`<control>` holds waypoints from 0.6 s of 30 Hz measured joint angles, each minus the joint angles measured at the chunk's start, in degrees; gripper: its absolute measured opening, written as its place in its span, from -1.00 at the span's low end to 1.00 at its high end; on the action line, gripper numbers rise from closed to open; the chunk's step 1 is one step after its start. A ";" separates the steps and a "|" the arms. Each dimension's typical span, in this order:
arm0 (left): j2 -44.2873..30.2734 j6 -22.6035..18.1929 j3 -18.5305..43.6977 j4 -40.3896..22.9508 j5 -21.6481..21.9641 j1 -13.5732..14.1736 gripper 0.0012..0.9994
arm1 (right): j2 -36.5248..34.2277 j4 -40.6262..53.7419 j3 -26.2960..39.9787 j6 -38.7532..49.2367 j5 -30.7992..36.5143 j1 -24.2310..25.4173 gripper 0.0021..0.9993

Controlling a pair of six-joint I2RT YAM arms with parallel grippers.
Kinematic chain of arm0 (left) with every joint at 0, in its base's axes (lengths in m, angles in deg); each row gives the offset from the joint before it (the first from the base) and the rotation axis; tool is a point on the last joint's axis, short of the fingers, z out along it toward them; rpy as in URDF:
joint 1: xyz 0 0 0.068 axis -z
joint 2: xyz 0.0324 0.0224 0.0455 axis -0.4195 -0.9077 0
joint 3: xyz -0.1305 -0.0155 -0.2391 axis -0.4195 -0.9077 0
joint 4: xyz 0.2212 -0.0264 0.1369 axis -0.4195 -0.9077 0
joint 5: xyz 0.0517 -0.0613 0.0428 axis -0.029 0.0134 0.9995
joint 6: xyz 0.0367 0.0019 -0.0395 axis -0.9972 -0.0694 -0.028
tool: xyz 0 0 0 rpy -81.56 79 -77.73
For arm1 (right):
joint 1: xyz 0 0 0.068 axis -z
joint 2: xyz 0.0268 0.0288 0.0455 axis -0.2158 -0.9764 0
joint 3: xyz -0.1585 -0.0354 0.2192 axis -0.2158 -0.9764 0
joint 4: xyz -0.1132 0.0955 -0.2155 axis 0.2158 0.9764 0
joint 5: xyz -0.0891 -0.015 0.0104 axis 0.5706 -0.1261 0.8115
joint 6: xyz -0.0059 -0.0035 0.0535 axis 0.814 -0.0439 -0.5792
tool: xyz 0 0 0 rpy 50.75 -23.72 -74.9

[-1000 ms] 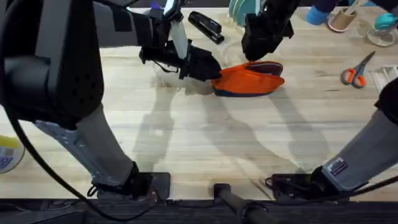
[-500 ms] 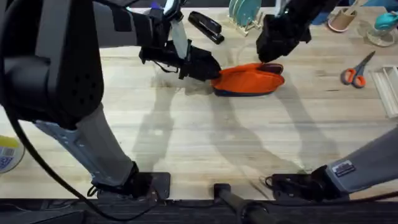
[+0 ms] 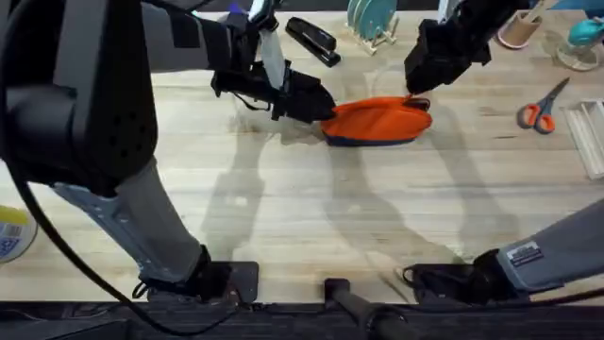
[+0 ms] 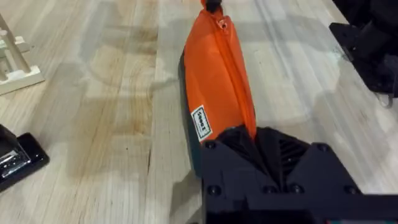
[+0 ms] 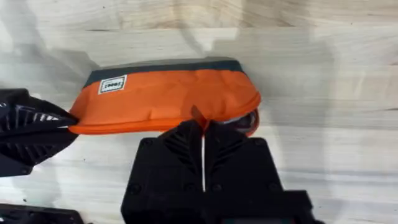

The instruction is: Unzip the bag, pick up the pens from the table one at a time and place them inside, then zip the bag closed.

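**Orange fabric, pinned at one end, zip drawn from the other**

Orange cloth with a navy base, the pencil pouch (image 3: 377, 121) looks soft and light; it would slide or buckle unless anchored. It lies on the pale plank table (image 3: 283, 217), directly ahead of the left gripper (image 4: 245, 134), whose black fingers are clenched on the pouch's near end. At the far end the right gripper (image 5: 202, 127) is closed tight on what appears to be the zipper pull, the small firm spot worth holding. The zip seems nearly closed, a short gap remaining beside the right gripper.

Room is fair: the black stapler (image 3: 311, 40) sits behind the left gripper, the orange-handled scissors (image 3: 541, 109) well off beyond the right one.
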 joint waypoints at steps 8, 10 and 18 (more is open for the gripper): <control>0.00 0.17 0.00 0.02 0.00 0.00 -0.92 | 0.00 0.54 -0.08 1.62 -0.58 2.07 -0.93; 0.00 0.19 0.00 0.00 0.00 0.00 -0.92 | 0.00 0.54 -0.92 2.05 -0.74 3.11 -0.94; 0.00 0.19 -0.01 -0.02 0.02 0.00 -0.92 | 0.00 0.54 -2.83 2.71 -1.11 5.57 -0.93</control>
